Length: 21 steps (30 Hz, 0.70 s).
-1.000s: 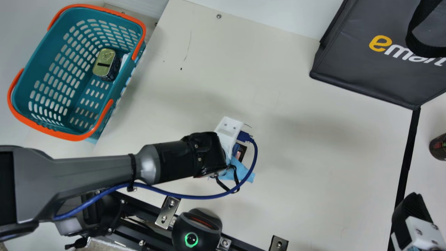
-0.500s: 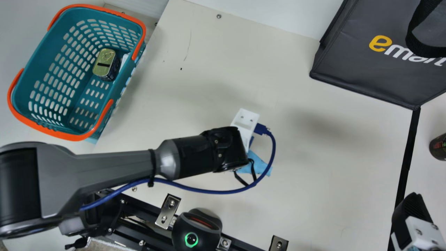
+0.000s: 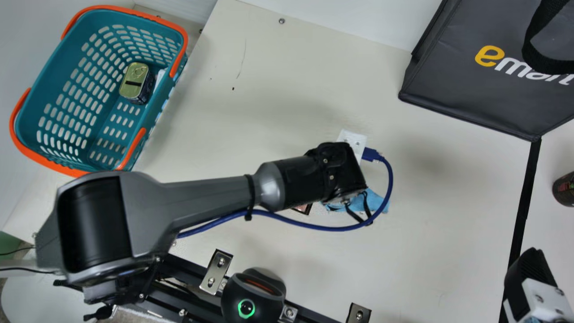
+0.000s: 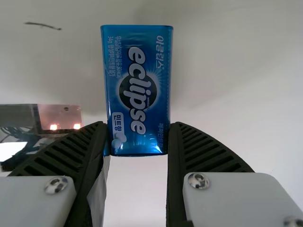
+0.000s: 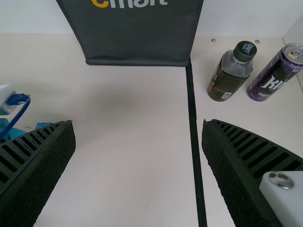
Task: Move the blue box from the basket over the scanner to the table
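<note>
My left gripper (image 3: 352, 138) is over the middle of the table, mostly hidden under its own wrist. The left wrist view has the blue box (image 4: 156, 90) pinched between the ribbed fingers of the left gripper (image 4: 138, 137), which is shut on it. Beside the box lies the scanner (image 4: 59, 116), its small lights lit; in the main view a corner of the scanner (image 3: 303, 208) peeks out below the left forearm. The teal basket (image 3: 96, 154) stands at the far left. At the lower right is my right gripper (image 3: 530, 273); in the right wrist view the right gripper (image 5: 137, 130) is open around nothing.
A gold-lidded tin (image 3: 134, 80) and something white lie in the basket. A dark bag (image 3: 475, 89) stands at the back right. The right wrist view also has a bottle (image 5: 230, 73) and a purple can (image 5: 274, 78). A black strip (image 5: 194, 137) runs along the table.
My left arm has swung rightward across the table, carrying its gripper past the scanner, whose corner now shows below the forearm. The right gripper and the basket stayed put.
</note>
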Motion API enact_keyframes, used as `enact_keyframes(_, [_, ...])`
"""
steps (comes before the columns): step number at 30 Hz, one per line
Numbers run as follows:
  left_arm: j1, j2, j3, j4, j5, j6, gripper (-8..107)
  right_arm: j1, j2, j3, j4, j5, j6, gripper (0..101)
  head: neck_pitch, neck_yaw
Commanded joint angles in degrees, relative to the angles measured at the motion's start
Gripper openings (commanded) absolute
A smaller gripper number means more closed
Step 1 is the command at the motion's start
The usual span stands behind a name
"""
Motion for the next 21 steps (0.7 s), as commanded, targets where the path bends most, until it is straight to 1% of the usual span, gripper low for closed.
enact_keyframes(1, [0.2, 1.3, -1.3, -0.9, 0.1, -0.2, -8, 0.0, 0.0, 0.0, 0.0, 0.0, 0.0, 95, -1.7, 0.1])
enact_keyframes(6, [0.8, 3.5, -3.1, -2.9, 0.2, -0.5, -8, 0.0, 0.0, 0.0, 0.0, 0.0, 0.0, 95, -1.7, 0.1])
enact_keyframes(14, [1.5, 4.9, -3.8, -5.6, 0.0, -0.4, 19, 0.0, 0.0, 0.0, 0.0, 0.0, 0.0, 95, -1.7, 0.1])
enact_keyframes(21, [2.5, 5.1, -3.7, -8.8, -0.2, 1.8, 42, 0.0, 0.0, 0.0, 0.0, 0.0, 0.0, 95, -1.7, 0.1])
